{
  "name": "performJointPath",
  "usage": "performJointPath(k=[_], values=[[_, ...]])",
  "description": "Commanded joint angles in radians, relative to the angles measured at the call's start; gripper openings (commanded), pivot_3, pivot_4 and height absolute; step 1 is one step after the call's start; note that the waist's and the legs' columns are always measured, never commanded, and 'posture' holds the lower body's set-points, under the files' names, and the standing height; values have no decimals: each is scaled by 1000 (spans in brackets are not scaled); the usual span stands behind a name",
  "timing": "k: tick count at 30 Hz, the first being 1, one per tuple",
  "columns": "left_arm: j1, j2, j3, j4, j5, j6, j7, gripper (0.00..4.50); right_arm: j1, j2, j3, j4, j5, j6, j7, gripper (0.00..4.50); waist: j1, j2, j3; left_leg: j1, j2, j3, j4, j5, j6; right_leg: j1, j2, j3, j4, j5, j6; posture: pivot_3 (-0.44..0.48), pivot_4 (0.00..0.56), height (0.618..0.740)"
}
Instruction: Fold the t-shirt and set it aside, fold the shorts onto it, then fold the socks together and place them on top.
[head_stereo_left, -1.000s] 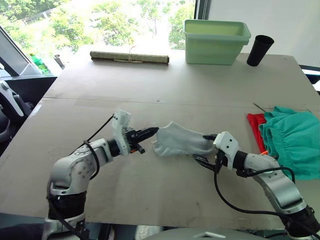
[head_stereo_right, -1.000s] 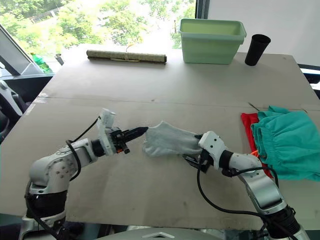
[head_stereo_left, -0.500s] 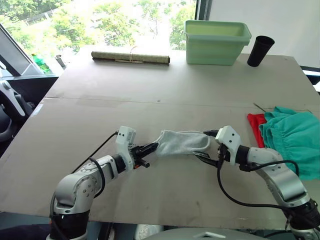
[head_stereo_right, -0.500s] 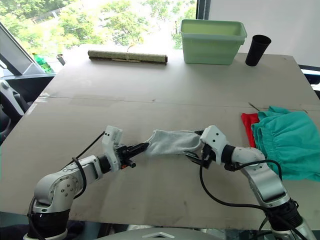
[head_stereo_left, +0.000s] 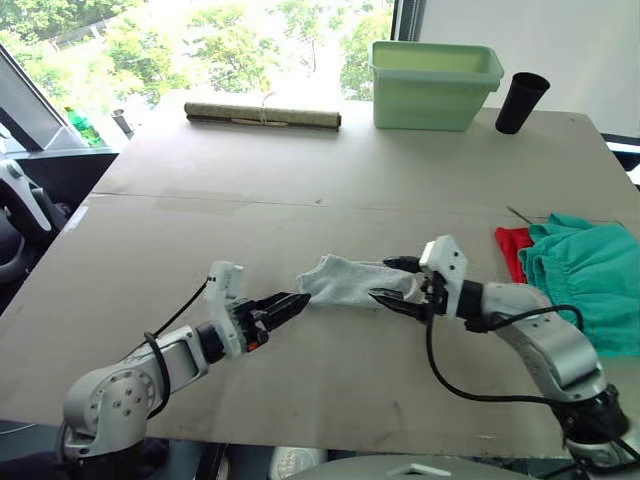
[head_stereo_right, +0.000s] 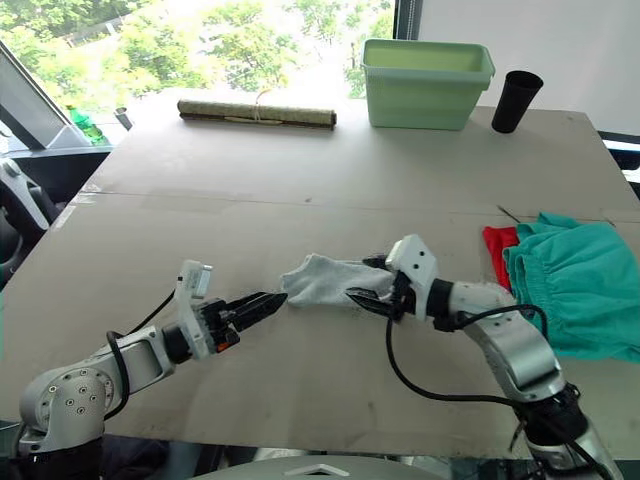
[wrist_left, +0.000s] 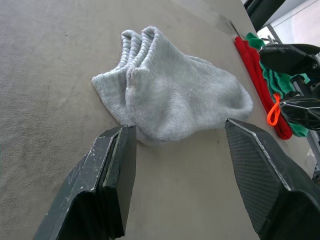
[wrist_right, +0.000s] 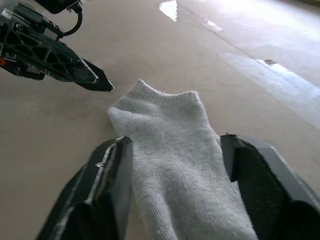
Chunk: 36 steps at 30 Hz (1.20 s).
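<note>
Left eye view: two socks (head_stereo_left: 345, 280) lie stacked as one bundle at mid worktop (head_stereo_left: 300, 190), between the two end effectors. Left end effector (head_stereo_left: 290, 303) points at the bundle's near-left end, tips just beside it. Right end effector (head_stereo_left: 395, 285) sits at the bundle's right end, fingers either side of it. One t-shirt (head_stereo_left: 510, 255) shows as a red strip at the right edge, one pair of shorts (head_stereo_left: 585, 280) lying on top of it. Far side: one green tub (head_stereo_left: 435, 85), one black cup (head_stereo_left: 520, 100), one rolled mat (head_stereo_left: 262, 116).

Left wrist view: left end effector (wrist_left: 180, 145) spread wide, nothing between the fingers; both sock cuffs side by side, one sock on the other. Orange loop (wrist_left: 273, 111) on the t-shirt beyond.

Right wrist view: right end effector (wrist_right: 175, 150) spread, fingers flanking the sock bundle without pinching it; left end effector tip just beyond the cuff.
</note>
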<state>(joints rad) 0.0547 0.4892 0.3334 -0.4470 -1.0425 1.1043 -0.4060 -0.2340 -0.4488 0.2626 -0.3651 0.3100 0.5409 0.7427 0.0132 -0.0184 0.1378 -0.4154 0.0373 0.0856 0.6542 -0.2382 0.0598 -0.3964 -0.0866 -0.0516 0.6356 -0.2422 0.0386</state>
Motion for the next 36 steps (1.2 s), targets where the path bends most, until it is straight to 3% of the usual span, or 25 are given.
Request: performJointPath(k=[1,2,4,7,15,21,24,26,28,31,36], values=[[-49,-18,-31,3,16,27,103,3015,-45,9,51,98,-71,-13,-18,1050,0,0,0,0,0,0,0,0,0,0,0,0,0,0,0,0,150,740],[-61,-14,-51,7,42,40,137,3015,-55,12,69,133,-91,-13,-21,946,0,0,0,-1,0,0,0,0,0,0,0,0,0,0,0,0,150,740],[-78,-25,-62,24,57,73,199,3015,-65,9,96,176,-121,-20,-13,76,-1,0,0,0,-1,0,0,1,-2,0,0,0,0,0,0,0,150,740],[-104,-58,-49,40,-1,154,267,3015,-72,16,109,218,-143,-29,-10,76,-1,0,-3,2,0,0,-1,2,-3,1,0,0,1,0,0,0,150,740],[-246,-278,59,152,-109,287,582,3015,-43,23,113,227,-159,-40,0,76,4,2,-8,11,-1,-1,0,1,-2,11,-1,-2,3,0,0,0,150,740],[-335,-349,43,211,-74,340,681,3015,-33,36,118,219,-170,-39,-5,76,3,1,-10,16,-1,-3,0,-2,-5,18,-1,-3,1,0,0,0,150,740],[-349,-353,28,218,-50,323,668,3015,-24,39,115,210,-176,-34,-12,76,3,1,-10,16,-1,-3,-1,-2,-5,18,-1,-3,0,0,0,0,150,740],[-348,-319,-5,193,-22,289,615,1981,-17,40,108,203,-180,-29,-19,0,3,1,-10,16,-1,-3,-1,-2,-6,18,-1,-3,0,-1,0,0,150,740],[-349,-305,-1,168,-30,257,567,1266,-13,39,102,197,-181,-22,-25,0,2,2,-10,16,-1,-3,-1,-2,-6,18,-2,-3,-1,-1,-1,0,150,740],[-344,-200,-76,94,-14,203,383,17,-17,43,98,201,-189,-17,-40,0,-1,-1,-8,15,0,-3,-3,-2,-6,17,-2,-3,-3,-1,-1,0,150,740],[-371,-69,-246,-8,81,27,103,17,-41,63,105,209,-201,2,-62,0,-4,1,-7,12,0,-3,-9,-1,-9,14,-2,-3,-8,-1,-2,0,150,740]])
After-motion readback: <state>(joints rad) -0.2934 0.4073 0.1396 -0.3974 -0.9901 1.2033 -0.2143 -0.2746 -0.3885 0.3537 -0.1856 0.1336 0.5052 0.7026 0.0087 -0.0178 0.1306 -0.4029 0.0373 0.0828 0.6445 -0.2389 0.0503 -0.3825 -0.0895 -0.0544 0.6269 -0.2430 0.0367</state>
